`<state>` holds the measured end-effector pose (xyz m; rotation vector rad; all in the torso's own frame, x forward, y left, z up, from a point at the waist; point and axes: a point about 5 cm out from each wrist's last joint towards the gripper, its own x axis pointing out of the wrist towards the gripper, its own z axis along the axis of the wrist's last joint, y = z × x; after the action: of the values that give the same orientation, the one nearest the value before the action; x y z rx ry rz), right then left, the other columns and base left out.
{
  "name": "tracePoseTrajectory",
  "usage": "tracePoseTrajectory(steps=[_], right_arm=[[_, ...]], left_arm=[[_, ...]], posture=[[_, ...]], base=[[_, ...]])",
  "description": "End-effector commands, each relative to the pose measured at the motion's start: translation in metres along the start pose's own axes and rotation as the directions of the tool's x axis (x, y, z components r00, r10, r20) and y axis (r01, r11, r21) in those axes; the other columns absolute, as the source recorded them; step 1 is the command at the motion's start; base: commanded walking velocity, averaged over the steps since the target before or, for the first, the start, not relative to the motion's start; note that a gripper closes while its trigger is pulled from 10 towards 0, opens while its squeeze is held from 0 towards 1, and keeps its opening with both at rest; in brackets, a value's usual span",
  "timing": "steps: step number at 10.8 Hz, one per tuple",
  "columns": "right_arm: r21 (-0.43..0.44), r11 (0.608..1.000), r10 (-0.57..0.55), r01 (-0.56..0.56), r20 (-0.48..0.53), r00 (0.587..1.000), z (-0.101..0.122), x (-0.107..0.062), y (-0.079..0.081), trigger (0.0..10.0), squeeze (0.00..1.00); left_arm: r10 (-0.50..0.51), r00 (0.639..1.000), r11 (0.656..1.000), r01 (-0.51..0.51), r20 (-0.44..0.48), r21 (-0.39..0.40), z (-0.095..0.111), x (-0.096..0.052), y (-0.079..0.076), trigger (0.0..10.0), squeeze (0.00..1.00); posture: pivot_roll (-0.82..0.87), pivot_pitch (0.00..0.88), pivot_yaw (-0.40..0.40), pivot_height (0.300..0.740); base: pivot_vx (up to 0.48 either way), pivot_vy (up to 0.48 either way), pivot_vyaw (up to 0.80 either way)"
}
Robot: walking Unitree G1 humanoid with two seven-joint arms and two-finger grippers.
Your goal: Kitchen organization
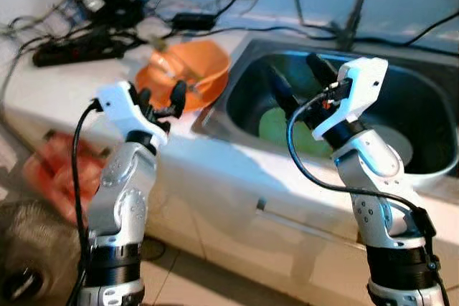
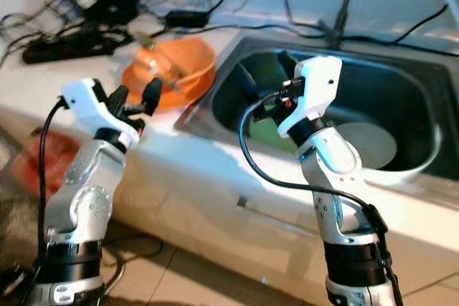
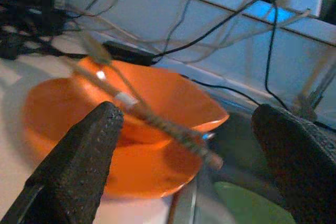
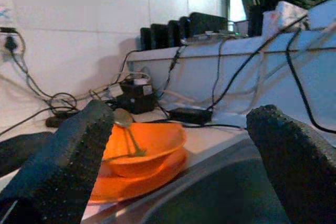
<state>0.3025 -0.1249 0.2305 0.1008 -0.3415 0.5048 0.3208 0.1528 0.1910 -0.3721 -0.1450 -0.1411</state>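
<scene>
An orange bowl (image 1: 193, 66) sits on an orange plate (image 3: 131, 179) on the white counter, just left of the sink (image 1: 215, 123). A spoon and thin sticks (image 3: 142, 111) lean in the bowl. My left gripper (image 1: 161, 94) hovers open over the counter at the bowl's near side, with nothing between its fingers. My right gripper (image 1: 295, 73) is open and empty above the sink's left half, pointing toward the bowl (image 4: 142, 142). A green plate (image 1: 276, 123) and a pale plate (image 2: 366, 141) lie in the basin.
A black power strip (image 1: 79, 48), an adapter (image 1: 192, 21) and tangled cables crowd the back of the counter. The faucet (image 1: 358, 5) rises behind the sink. A red bag (image 1: 54, 170) lies on the floor at the lower left.
</scene>
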Motion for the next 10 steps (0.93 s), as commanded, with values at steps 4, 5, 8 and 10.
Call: tracePoseTrajectory(steps=[4, 5, 8, 10], right_arm=[[0.001, 1.0, 0.014, -0.014, -0.005, 1.0, 0.0003, -0.0002, 0.0033, 10.0, 0.0], [0.0, 1.0, 0.014, -0.014, -0.005, 1.0, 0.0002, -0.0002, 0.0034, 10.0, 0.0], [0.001, 1.0, 0.011, -0.011, -0.001, 1.0, -0.0001, 0.0007, 0.0034, 10.0, 0.0], [0.001, 1.0, 0.01, -0.01, -0.002, 1.0, -0.0008, 0.0008, 0.0035, 10.0, 0.0]], left_arm=[[-0.017, 1.0, 1.0, 0.017, 0.001, 0.006, 0.0008, -0.0003, -0.004, 10.0, 0.0], [-0.018, 1.0, 1.0, 0.018, 0.002, 0.001, 0.0008, -0.0008, -0.0045, 10.0, 0.0], [-0.016, 1.0, 1.0, 0.016, 0.002, -0.006, 0.0002, -0.0014, -0.0046, 10.0, 0.0], [-0.017, 1.0, 1.0, 0.017, -0.001, -0.008, 0.0, -0.0004, -0.0053, 10.0, 0.0]], posture=[[0.08, 0.061, 0.09, 0.74], [0.08, 0.061, 0.091, 0.74], [0.08, 0.057, 0.095, 0.74], [0.09, 0.055, 0.097, 0.74]], base=[[0.349, 0.0, 0.0], [0.0, 0.0, 0.0], [0.0, 0.0, 0.0], [0.0, 0.0, 0.0]])
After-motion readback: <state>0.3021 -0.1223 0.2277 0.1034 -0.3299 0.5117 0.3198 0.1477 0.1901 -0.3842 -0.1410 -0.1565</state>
